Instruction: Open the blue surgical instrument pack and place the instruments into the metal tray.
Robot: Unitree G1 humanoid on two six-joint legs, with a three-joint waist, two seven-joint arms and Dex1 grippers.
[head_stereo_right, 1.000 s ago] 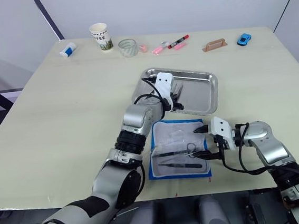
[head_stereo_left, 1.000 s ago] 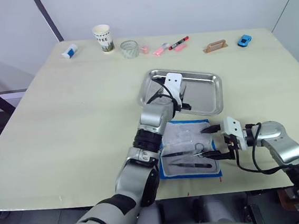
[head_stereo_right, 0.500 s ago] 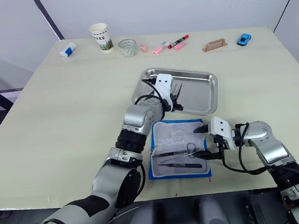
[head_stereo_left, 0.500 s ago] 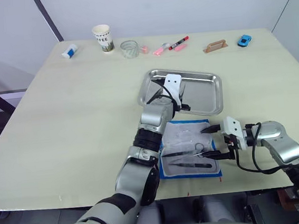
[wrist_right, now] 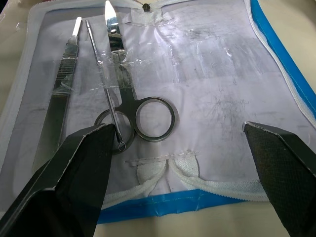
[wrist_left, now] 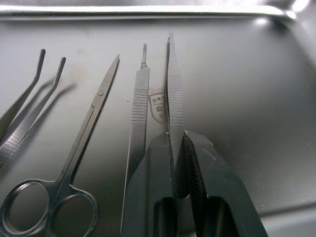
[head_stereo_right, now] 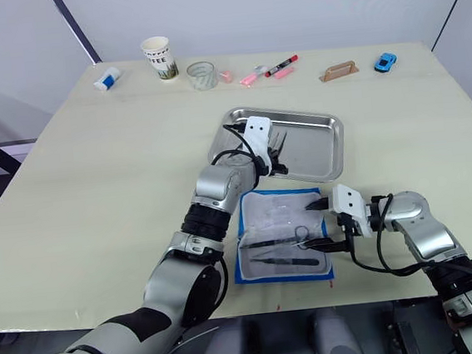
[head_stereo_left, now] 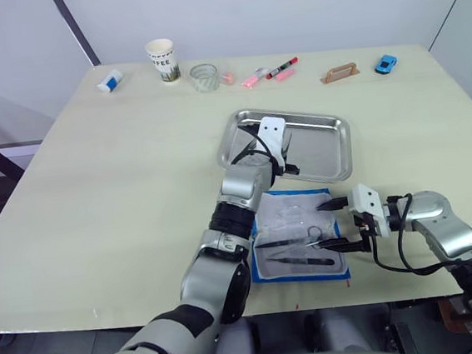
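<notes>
My left gripper pinches tweezers low in the tray; released crooked, they may land across the scalpel. My right gripper stands open over the pack, where tape could snag its scissors.

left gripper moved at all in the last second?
No. The left gripper sits at the same spot over the metal tray, shut on tweezers, its white housing lined up with the tray's near-left rim as before.
</notes>
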